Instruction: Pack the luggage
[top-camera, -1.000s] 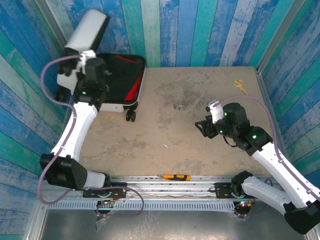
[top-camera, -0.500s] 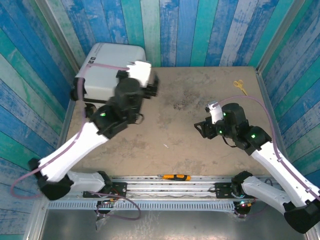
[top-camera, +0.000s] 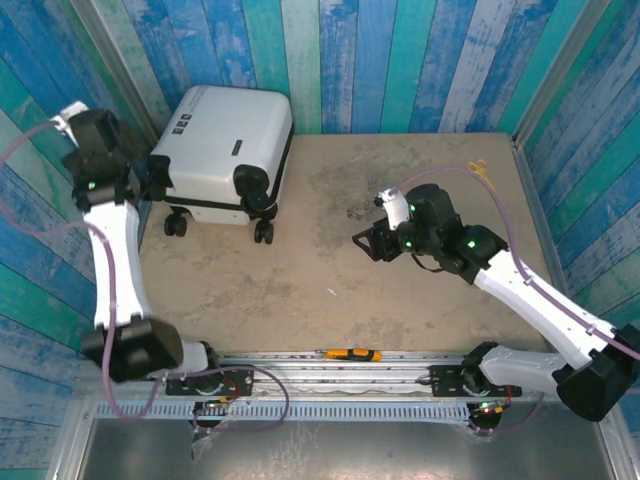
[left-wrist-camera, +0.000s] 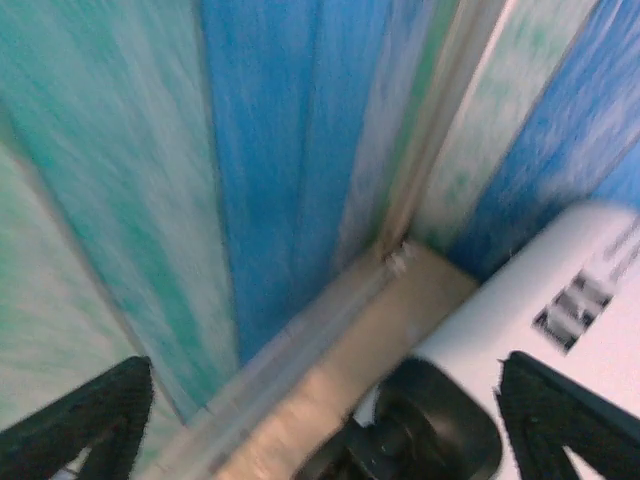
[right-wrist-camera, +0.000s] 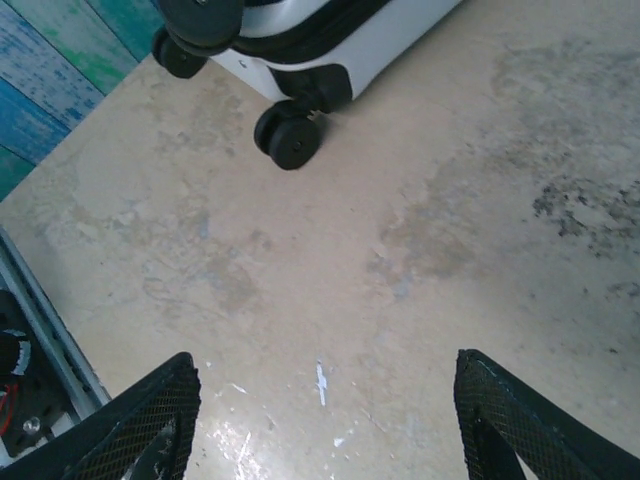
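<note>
Luggage (top-camera: 225, 140) lies closed in the table's (top-camera: 400, 290) far left corner, near the left wall (left-wrist-camera: 260, 200). Left jaws apart by its wheel (left-wrist-camera: 425, 430); right jaws apart over open mid-table.

The top camera looks down on the whole table (top-camera: 330, 280) from the near side; the left wrist camera sits close at the luggage (left-wrist-camera: 500, 320) by the wall (left-wrist-camera: 270, 150), while the right wrist one views its wheels (right-wrist-camera: 290, 138) from farther off.

luggage (top-camera: 225, 135) now closed, left gripper (top-camera: 98, 144) swung aside

Left gripper (left-wrist-camera: 322, 372) and right gripper (right-wrist-camera: 325, 365) hover (jaws apart).
</note>
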